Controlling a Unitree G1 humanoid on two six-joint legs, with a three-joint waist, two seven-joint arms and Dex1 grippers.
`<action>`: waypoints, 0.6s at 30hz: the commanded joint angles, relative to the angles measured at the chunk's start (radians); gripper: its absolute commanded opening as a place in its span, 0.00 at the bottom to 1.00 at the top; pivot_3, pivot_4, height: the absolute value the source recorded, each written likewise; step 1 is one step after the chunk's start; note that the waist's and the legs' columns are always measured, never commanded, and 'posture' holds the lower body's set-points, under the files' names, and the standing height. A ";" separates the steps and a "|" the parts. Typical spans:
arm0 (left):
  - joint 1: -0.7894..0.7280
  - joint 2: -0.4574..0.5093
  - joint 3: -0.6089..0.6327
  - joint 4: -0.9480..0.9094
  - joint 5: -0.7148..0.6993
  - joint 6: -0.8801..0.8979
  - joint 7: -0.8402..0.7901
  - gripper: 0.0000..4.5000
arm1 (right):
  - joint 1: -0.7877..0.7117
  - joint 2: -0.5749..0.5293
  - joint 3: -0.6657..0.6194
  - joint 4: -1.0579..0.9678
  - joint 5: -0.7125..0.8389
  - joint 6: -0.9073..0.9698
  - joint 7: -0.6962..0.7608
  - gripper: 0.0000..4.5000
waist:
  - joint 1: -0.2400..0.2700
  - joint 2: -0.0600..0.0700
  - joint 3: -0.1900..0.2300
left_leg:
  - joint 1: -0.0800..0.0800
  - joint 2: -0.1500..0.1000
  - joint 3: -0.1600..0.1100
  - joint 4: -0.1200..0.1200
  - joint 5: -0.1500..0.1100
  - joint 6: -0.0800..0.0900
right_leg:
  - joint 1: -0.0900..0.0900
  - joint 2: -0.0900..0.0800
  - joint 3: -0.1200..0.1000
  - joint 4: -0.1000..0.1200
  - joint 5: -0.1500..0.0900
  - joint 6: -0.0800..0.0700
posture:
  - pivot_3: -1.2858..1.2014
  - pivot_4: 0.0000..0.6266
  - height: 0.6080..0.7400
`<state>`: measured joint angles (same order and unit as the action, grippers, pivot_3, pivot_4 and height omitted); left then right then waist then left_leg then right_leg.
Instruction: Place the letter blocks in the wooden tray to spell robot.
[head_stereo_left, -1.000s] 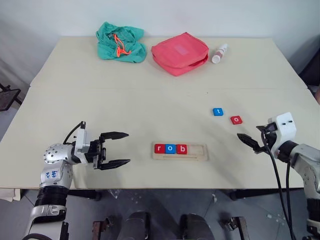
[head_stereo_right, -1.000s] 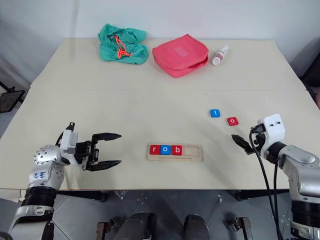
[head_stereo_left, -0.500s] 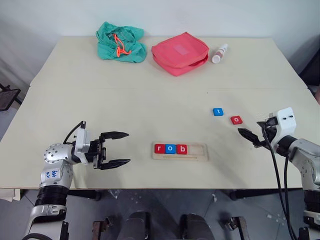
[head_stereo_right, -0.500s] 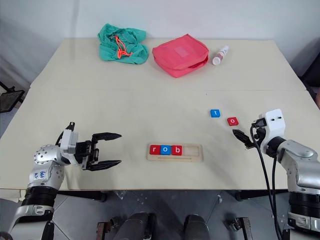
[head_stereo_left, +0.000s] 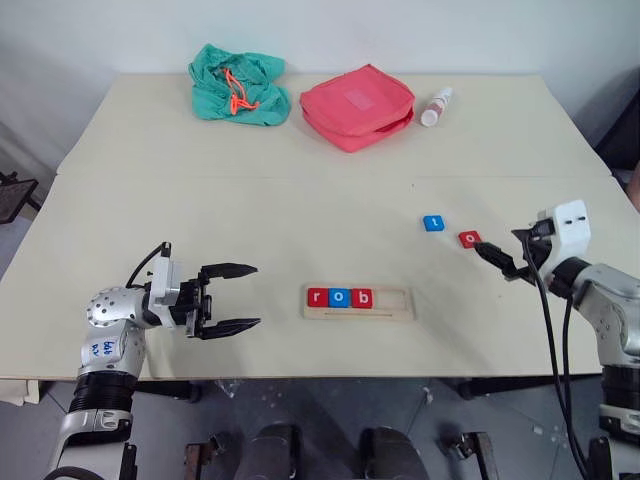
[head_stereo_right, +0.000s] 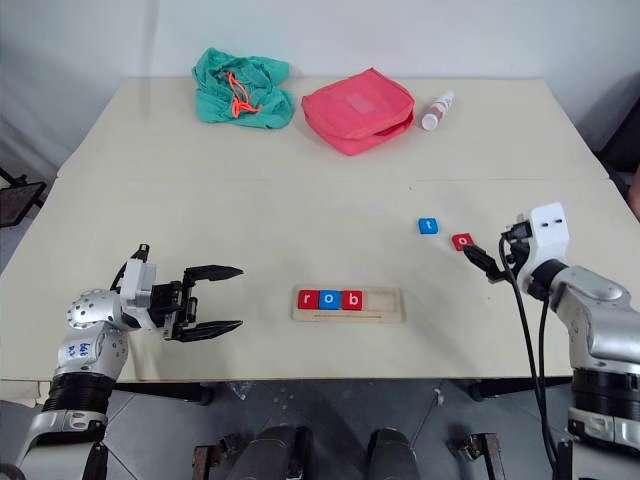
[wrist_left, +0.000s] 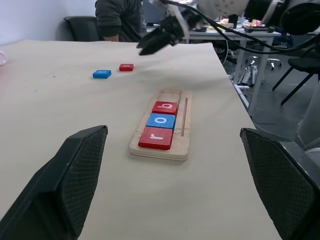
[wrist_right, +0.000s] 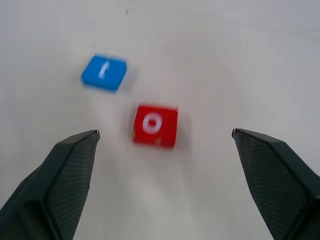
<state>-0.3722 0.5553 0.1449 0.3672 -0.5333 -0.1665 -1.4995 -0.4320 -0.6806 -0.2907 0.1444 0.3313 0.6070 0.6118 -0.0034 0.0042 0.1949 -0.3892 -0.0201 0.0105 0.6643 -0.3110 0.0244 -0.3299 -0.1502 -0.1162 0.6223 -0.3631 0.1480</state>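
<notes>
Red o tile (wrist_right: 155, 125) sits right of center; we centre our wide-open, empty right gripper (wrist_right: 165, 185) over it, then close squarely.

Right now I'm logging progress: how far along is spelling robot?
Done: r, o, b sit in the tray, with room left at its right end. In hand: nothing held; the open right tool is beside the red o. Left: place that o, then the blue t. The left tool hangs open, off to the tray's left.

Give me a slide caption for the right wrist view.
Open right claw hovering over the red o block, with the blue t block beyond.
</notes>
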 joint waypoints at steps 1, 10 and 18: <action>0.006 0.008 0.007 -0.030 -0.005 -0.012 -0.014 1.00 | -0.037 0.030 0.027 0.058 -0.024 -0.053 -0.022 0.99 | 0.001 0.000 0.000 | 0.000 0.000 0.000 0.000 0.000 0.000 | 0.000 0.000 0.000 0.000 0.000 0.000 | 0.52 0.24 1.00; 0.031 0.001 0.010 -0.065 -0.010 -0.013 0.000 1.00 | -0.137 0.095 0.093 0.272 -0.100 -0.180 -0.056 0.99 | 0.000 0.000 0.000 | 0.000 -0.001 -0.001 0.000 0.000 0.000 | 0.000 0.000 0.000 0.001 0.000 0.000 | 0.52 0.24 1.00; 0.062 0.002 0.019 -0.092 -0.012 -0.015 0.016 1.00 | -0.119 0.097 0.082 0.285 -0.113 -0.201 -0.081 0.55 | 0.000 0.000 0.000 | 0.000 0.000 -0.001 0.000 0.000 0.000 | 0.000 0.000 0.000 0.001 0.000 0.000 | 0.52 0.24 1.00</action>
<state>-0.3222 0.5530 0.1459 0.3131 -0.5333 -0.1665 -1.4861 -0.5647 -0.5772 -0.1967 0.4328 0.2286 0.4148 0.5489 -0.0037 0.0043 0.1949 -0.3894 -0.0204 0.0097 0.6646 -0.3110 0.0244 -0.3301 -0.1504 -0.1161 0.6234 -0.3631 0.1480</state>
